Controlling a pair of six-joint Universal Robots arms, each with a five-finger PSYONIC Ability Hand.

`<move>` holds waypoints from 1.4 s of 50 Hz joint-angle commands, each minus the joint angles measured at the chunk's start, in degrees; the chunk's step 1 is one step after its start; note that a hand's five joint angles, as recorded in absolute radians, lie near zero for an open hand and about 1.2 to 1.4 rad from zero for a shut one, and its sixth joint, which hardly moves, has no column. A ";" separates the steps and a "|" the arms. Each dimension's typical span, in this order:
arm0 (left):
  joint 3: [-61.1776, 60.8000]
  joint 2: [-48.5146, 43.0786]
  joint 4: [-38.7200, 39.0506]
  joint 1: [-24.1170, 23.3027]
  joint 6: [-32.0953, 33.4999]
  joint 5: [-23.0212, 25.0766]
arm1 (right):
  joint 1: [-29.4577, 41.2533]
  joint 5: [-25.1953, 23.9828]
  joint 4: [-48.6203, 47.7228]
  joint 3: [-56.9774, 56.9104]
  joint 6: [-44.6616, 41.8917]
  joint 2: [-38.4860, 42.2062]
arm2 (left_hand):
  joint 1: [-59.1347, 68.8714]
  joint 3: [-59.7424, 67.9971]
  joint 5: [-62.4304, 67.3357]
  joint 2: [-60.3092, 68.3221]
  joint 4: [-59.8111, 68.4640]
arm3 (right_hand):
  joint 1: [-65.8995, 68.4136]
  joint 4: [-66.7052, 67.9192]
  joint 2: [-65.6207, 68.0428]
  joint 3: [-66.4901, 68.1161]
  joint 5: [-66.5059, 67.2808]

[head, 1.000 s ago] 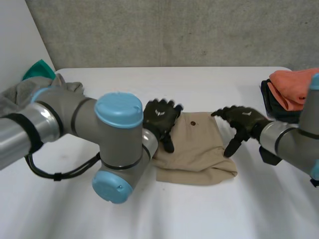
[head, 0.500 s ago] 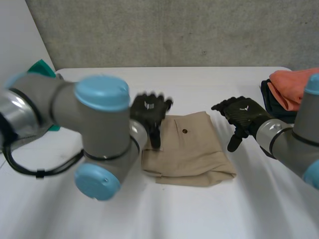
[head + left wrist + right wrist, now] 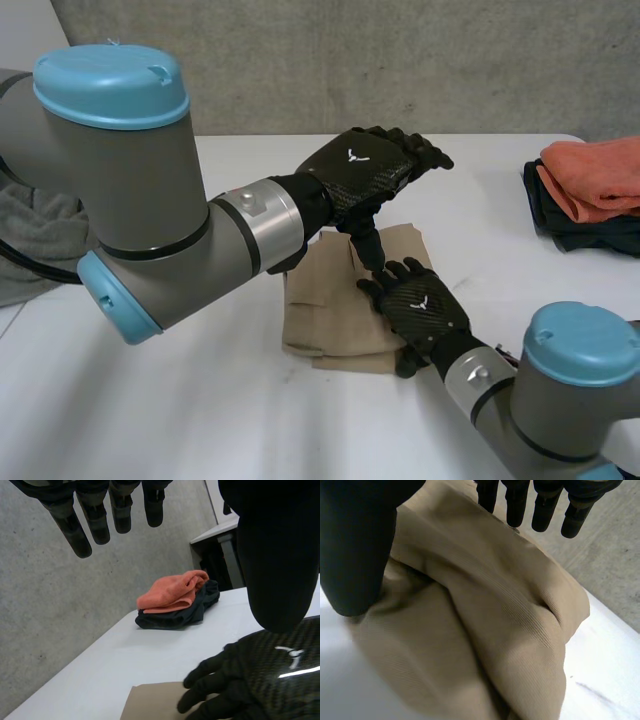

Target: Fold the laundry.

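Head view: the left robot hand (image 3: 365, 170) is hovering, fingers straight and spread, well above the tan cloth (image 3: 325, 305); the right robot hand (image 3: 420, 310) is lying flat and open on the cloth's side nearest its own arm, on the counter (image 3: 250, 420)

Left wrist view: the tan cloth (image 3: 150, 702) is lying below the left robot hand's straight fingers (image 3: 90, 525), beside the right robot hand (image 3: 260, 680)

Right wrist view: the tan cloth (image 3: 495, 620) is sitting under the open palm

Backing onto a rough grey concrete wall (image 3: 400, 60), spreading out as a matte white table (image 3: 250, 430), catching soft even light, neighbouring another pale tabletop (image 3: 220, 530).
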 commanded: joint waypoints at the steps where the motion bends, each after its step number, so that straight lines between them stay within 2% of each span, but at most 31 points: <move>1: -0.35 -0.12 0.32 0.06 -0.04 -0.69 | -0.11 2.97 -6.22 -4.12 -0.21 4.69 | 1.57 0.44 -0.31 0.64 1.03 | 21.97 21.34 22.01 21.29 20.40; 2: -0.35 -0.12 0.32 0.06 -0.04 -0.69 | -0.11 3.41 -7.02 -4.47 -0.21 4.86 | 1.57 0.44 -0.31 0.64 1.03 | 28.02 27.39 28.06 27.34 26.45; 3: -0.35 -0.12 0.32 0.06 -0.04 -0.69 | -0.11 3.85 -8.68 -5.00 -0.30 5.12 | 1.57 0.44 -0.31 0.64 1.03 | 44.73 44.10 44.77 44.05 43.16; 5: -0.35 -0.03 0.32 0.06 -0.04 -0.69 | -0.19 3.68 -10.09 -5.35 -0.30 5.13 | 1.57 0.44 -0.31 0.64 1.03 | 68.61 67.98 68.65 67.93 67.04; 13: -0.26 0.67 0.58 0.32 -0.04 -0.69 | -0.46 3.50 -13.09 -10.97 -0.21 6.09 | 1.57 0.44 -0.31 0.64 1.03 | 68.73 68.10 68.77 68.05 67.16; 18: 0.00 1.03 0.76 1.20 -0.04 -0.69 | -1.68 3.77 -12.74 -18.95 0.57 5.48 | 1.41 0.27 -0.47 0.47 0.86 | 68.73 68.10 68.77 68.05 67.16; 20: 0.27 1.99 1.20 1.55 -0.13 -0.87 | -3.52 3.68 -12.65 -21.95 0.58 5.30 | 1.41 0.27 -0.47 0.47 0.86 | 68.73 68.10 68.77 68.05 67.16; 27: -0.17 5.77 3.74 2.17 -1.09 -2.71 | -17.41 2.28 -10.10 -35.31 1.45 3.02 | 1.24 0.10 -0.64 0.30 0.69 | 68.73 68.10 68.77 68.05 67.16; 29: -0.26 6.04 3.92 2.17 -1.36 -2.80 | -19.78 0.61 -9.75 -38.30 2.68 3.98 | 1.24 0.10 -0.64 0.30 0.69 | 68.73 68.10 68.77 68.05 67.16; 33: -0.44 6.30 3.92 2.08 -1.80 -2.89 | -29.77 -6.75 -9.58 -46.11 10.91 9.15 | 1.24 0.10 -0.64 0.30 0.69 | 68.73 68.10 68.77 68.05 67.16; 37: -1.31 6.30 3.92 1.99 -1.80 -2.89 | -36.29 -12.82 -9.75 -51.21 16.64 15.12 | 1.24 0.10 -0.64 0.30 0.69 | 68.73 68.10 68.77 68.05 67.16; 46: -3.34 6.13 4.01 1.99 -1.71 -2.80 | -44.92 -20.04 -10.19 -61.69 18.77 33.59 | 1.24 0.10 -0.64 0.30 0.69 | 68.73 68.10 68.77 68.05 67.16; 49: -3.43 5.69 4.01 1.99 -1.63 -2.89 | -46.07 -24.07 -10.54 -61.78 18.77 37.72 | 1.24 0.10 -0.64 0.30 0.69 | 68.73 68.10 68.77 68.05 67.16; 53: -3.86 5.42 4.01 1.91 -1.63 -2.89 | -46.95 -26.99 -11.06 -59.33 18.51 38.53 | 1.24 0.10 -0.64 0.30 0.69 | 68.73 68.10 68.77 68.05 67.16; 54: -3.95 5.42 4.01 1.91 -1.63 -2.81 | -47.21 -27.17 -11.15 -58.54 18.42 38.26 | 1.24 0.10 -0.64 0.30 0.69 | 67.62 66.99 67.66 66.94 66.05; 55: -4.04 5.42 4.01 1.91 -1.63 -2.89 | -47.39 -27.17 -11.24 -57.83 18.33 37.91 | 1.24 0.10 -0.64 0.30 0.69 | 53.46 52.83 53.49 52.77 51.88; 56: -4.04 5.33 4.01 1.82 -1.63 -2.89 | -47.56 -26.91 -11.24 -56.43 18.24 36.60 | 1.24 0.10 -0.64 0.30 0.69 | 14.85 14.22 14.88 14.16 13.27; 57: -4.04 5.33 4.01 1.82 -1.63 -2.89 | -47.65 -26.73 -11.16 -55.64 18.16 35.55 | 1.24 0.10 -0.64 0.30 0.69 | -1.27 -1.90 -1.23 -1.95 -2.84; 63: -4.04 5.77 4.01 1.73 -1.63 -2.89 | -47.92 -22.61 -8.53 -49.84 17.98 26.24 | 1.24 0.10 -0.64 0.30 0.69 | -1.27 -1.90 -1.23 -1.95 -2.84; 67: -4.04 6.12 4.01 1.47 -1.80 -2.89 | -50.02 -20.76 -0.11 -46.23 17.89 17.28 | 1.07 -0.06 -0.81 0.13 0.53 | -1.27 -1.90 -1.23 -1.95 -2.84; 70: -4.04 6.30 4.01 1.29 -1.89 -2.89 | -51.60 -20.32 5.79 -45.35 17.28 13.75 | 1.07 -0.07 -0.81 0.13 0.52 | -1.27 -1.90 -1.23 -1.95 -2.84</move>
